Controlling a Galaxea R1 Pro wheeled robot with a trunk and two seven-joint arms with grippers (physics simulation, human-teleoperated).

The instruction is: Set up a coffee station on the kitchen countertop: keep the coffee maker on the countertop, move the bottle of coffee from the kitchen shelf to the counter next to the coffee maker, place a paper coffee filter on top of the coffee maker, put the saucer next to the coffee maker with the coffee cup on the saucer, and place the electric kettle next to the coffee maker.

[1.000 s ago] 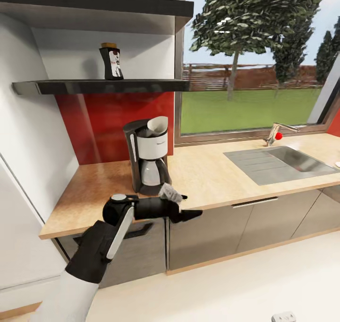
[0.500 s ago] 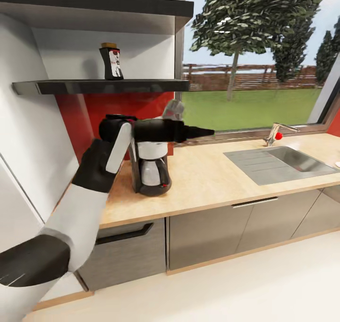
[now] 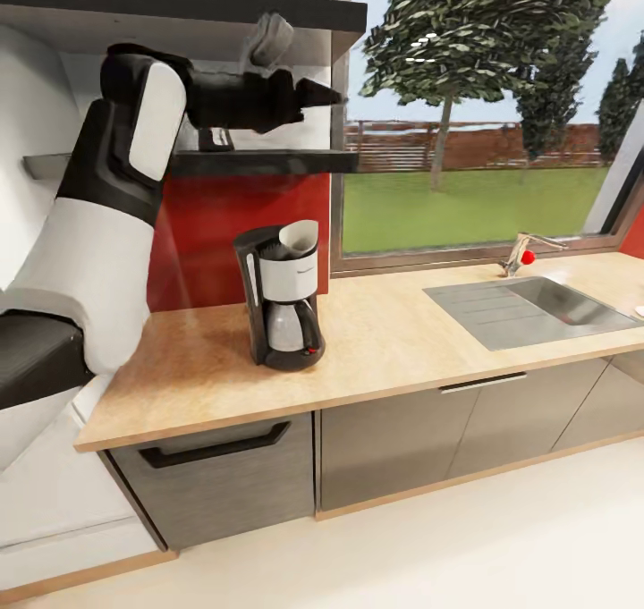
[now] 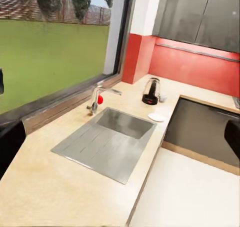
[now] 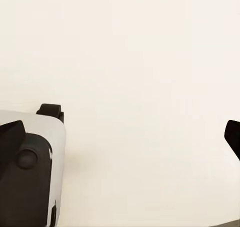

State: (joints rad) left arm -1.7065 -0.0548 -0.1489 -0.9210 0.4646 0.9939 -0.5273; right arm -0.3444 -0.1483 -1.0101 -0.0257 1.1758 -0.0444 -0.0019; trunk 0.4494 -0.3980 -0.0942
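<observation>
The left arm is raised high on the left of the head view, its white upper segment rising to a bent black elbow and the black forearm reaching level toward the right. The left gripper (image 3: pixel 326 96) points right at the end of it — its fingers read as one dark taper there, while in the left wrist view dark fingertips (image 4: pixel 10 142) sit at opposite edges, well apart. In the right wrist view the right gripper's fingertips (image 5: pixel 233 133) likewise stand wide apart — pointed down.
</observation>
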